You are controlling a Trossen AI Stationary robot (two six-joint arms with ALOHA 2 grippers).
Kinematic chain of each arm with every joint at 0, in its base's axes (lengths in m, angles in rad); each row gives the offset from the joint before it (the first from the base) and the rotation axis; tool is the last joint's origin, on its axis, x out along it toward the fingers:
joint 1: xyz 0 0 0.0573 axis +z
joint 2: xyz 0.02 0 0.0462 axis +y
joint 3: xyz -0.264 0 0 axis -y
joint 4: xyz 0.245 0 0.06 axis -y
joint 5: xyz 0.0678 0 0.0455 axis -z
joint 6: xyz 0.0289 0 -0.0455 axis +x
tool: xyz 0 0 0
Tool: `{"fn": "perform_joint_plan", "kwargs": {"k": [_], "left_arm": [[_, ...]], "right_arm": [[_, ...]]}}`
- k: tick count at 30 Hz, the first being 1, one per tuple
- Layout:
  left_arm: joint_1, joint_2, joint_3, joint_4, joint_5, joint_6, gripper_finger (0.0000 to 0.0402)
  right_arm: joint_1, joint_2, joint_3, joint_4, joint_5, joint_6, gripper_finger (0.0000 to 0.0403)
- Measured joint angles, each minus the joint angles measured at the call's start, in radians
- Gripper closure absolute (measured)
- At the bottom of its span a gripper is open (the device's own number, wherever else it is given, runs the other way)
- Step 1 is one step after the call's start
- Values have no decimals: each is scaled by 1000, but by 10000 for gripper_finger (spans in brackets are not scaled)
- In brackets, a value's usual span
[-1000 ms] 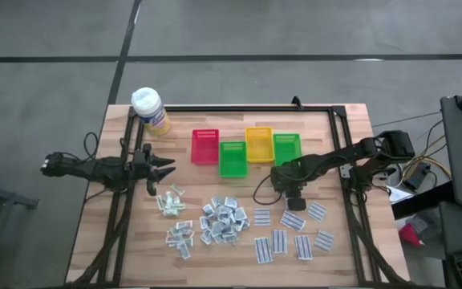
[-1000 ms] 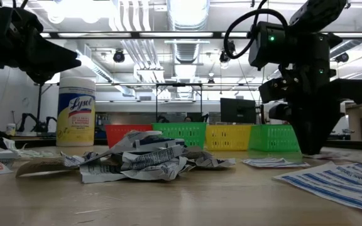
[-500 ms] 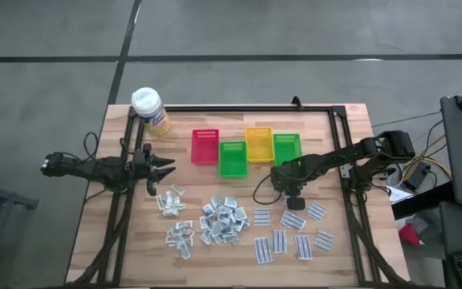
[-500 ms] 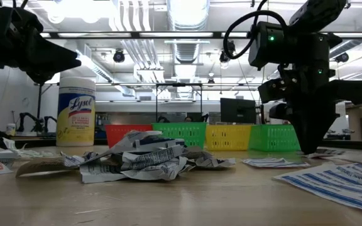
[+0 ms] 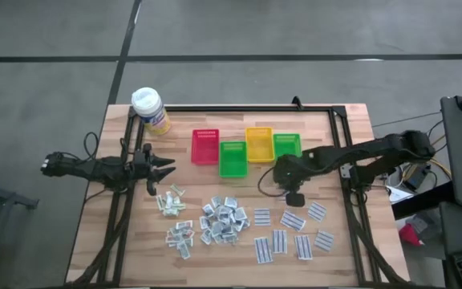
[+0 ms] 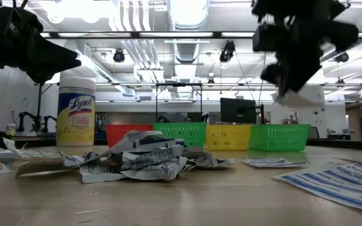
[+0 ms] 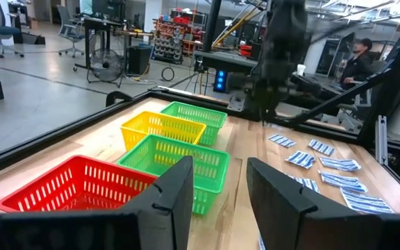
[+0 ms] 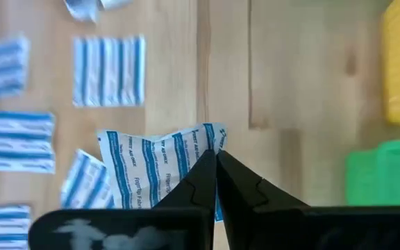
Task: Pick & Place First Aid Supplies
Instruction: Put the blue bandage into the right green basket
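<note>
While the left gripper [image 5: 160, 169] waited with its fingers apart near the left edge of the table [image 5: 339, 120], the right gripper [image 8: 216, 158] was pinched shut on one blue-striped packet [image 8: 160, 163]. That packet hung in the air, lifted off the wood, a little way in front of the yellow bin [image 5: 258, 144] and the far green bin [image 5: 286, 146]. In the low view it showed as a pale scrap under the dark right arm, well above the table top.

More striped packets [image 5: 293, 220] lay flat toward the front right corner of the table. A heap of crinkly silver wrappers [image 5: 222, 221] sat near the middle of the front edge, and small pale sachets [image 5: 170, 201] lay to their left. The red bin [image 5: 204, 145] and the near green bin [image 5: 232, 158] stood beside the yellow one.

The step looked like carrying the packet to a bin. To do it well, the arm should keep the pinch tight, because only an edge was held and the packet was bent. It should stay high enough to clear the bin wall, stop right over the bin, and only then let go.
</note>
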Motion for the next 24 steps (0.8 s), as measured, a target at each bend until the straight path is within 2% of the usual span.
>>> {"fn": "perform_joint_plan", "kwargs": {"k": [6,10,15,24], "left_arm": [[0,1,0,0,0,0,271],[0,4,0,0,0,0,271],[0,4,0,0,0,0,271],[0,4,0,0,0,0,271]], "right_arm": [[0,-138,47,1,7,3,394],[0,-216,65,3,65,18,394],[0,-293,67,5,226,22,394],[0,-338,67,3,616,18,394]]}}
